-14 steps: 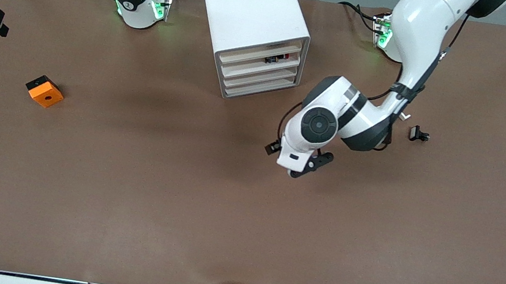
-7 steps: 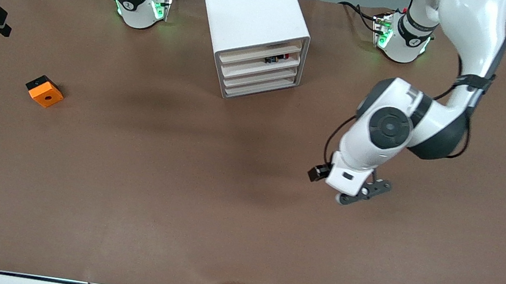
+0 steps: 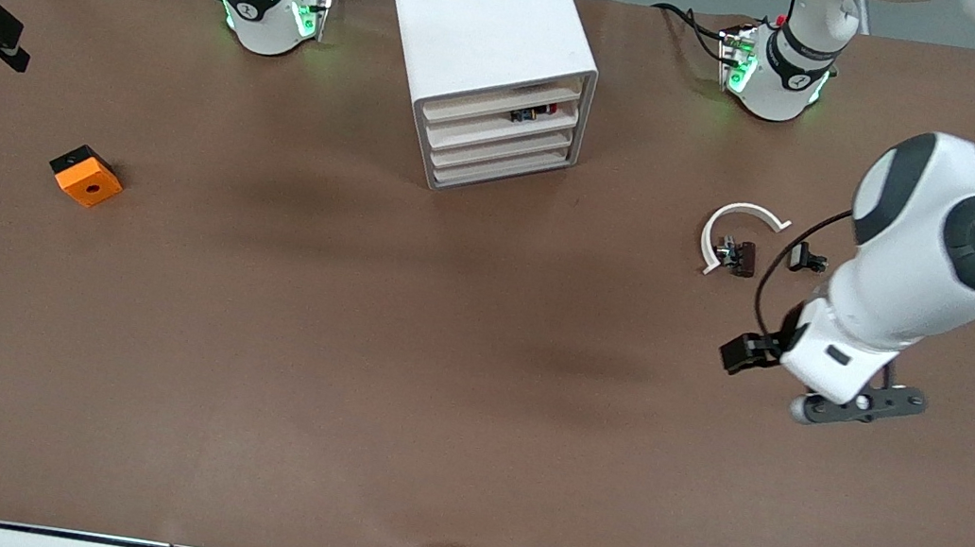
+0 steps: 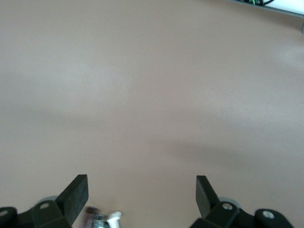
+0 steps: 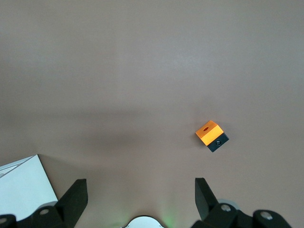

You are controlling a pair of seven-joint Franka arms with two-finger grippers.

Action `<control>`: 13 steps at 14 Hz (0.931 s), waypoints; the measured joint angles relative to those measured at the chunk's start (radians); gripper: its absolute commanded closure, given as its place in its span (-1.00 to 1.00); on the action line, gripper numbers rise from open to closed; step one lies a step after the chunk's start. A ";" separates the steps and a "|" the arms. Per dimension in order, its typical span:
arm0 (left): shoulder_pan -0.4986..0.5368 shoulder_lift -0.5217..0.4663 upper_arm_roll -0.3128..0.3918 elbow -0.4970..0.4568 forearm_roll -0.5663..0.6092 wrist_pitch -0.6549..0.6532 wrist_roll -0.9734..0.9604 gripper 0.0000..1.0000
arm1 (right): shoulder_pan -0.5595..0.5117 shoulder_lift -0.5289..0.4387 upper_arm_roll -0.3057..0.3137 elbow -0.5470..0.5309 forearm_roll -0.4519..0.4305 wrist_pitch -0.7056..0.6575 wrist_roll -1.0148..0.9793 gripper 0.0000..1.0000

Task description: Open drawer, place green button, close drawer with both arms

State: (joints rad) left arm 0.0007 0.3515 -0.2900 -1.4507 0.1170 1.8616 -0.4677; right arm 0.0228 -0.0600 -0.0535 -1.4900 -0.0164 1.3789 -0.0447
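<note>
Drawer second from the top point(image 3: 503, 112) of the white cabinet point(image 3: 483, 34) sits about level with the other three fronts. A slim gap above it shows a small dark piece with a red spot; whether that piece is the button cannot be told. No green cap can be made out anywhere on the bench point(image 3: 335, 405). The left tool point(image 3: 860, 409) hangs over bare brown bench toward the left arm's end, well apart from the cabinet and the drawer. In the left wrist view the left tool point(image 4: 141, 192) stands wide, with nothing between its fingers point(image 4: 78, 194). Between this tool and the left arm's base point(image 3: 778, 76) lie two small things, close together but apart. One is a small black part point(image 3: 807, 258), too small to identify. The other is a brown-black part with a white curved strip point(image 3: 735, 242). The right arm waits, and its tool is at the left edge of the front view. In the right wrist view the right tool point(image 5: 140, 195) is also spread wide and empty, high over the bench at the right arm's end. Below it lie an orange cube with a hole point(image 5: 212, 135) and a corner of the cabinet point(image 5: 21, 185).
</note>
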 measured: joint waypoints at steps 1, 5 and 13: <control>0.023 -0.020 0.000 0.000 0.000 -0.016 0.055 -1.00 | 0.000 0.000 -0.001 0.000 0.000 0.002 0.000 -1.00; 0.093 -0.100 0.001 0.000 0.000 -0.107 0.194 -1.00 | 0.003 0.000 -0.002 0.000 0.000 0.018 0.000 -1.00; 0.159 -0.217 -0.004 -0.009 0.000 -0.246 0.307 -1.00 | 0.006 0.000 -0.004 -0.001 0.000 0.026 0.000 -1.00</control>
State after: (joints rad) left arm 0.1595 0.1347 -0.2941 -1.4594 0.1170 1.6151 -0.1603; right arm 0.0292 -0.0601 -0.0577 -1.4908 -0.0168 1.4054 -0.0448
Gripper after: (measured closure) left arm 0.000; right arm 0.000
